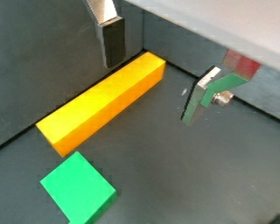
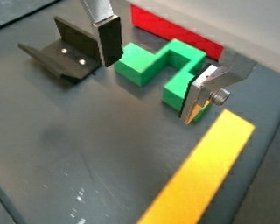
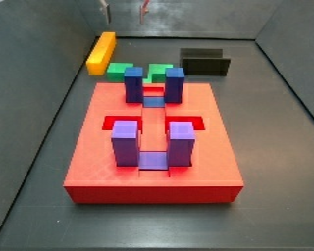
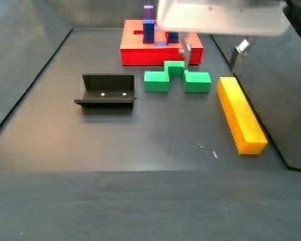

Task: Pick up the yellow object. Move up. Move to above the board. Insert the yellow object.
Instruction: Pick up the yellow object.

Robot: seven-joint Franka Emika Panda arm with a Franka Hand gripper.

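Currently:
Floor: dark grey [image 4: 128,141], smooth, walled.
Gripper [image 1: 154,74]: fingers [image 1: 112,44] spread, empty, above yellow object [image 1: 101,101].
Board [image 3: 101,162]: red, well apart.

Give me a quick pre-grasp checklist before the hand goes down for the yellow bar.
1. Hand open, nothing held: ok in both wrist views.
2. Yellow object lying flat on the floor, free of the green blocks: ok.
3. Fingers straddling the bar: not ok; one sits at its end, the other off to the side.
4. Hand above the bar, not touching: ok.
5. Fixture away from the bar: ok.
6. Board slot free for the bar: cannot tell.
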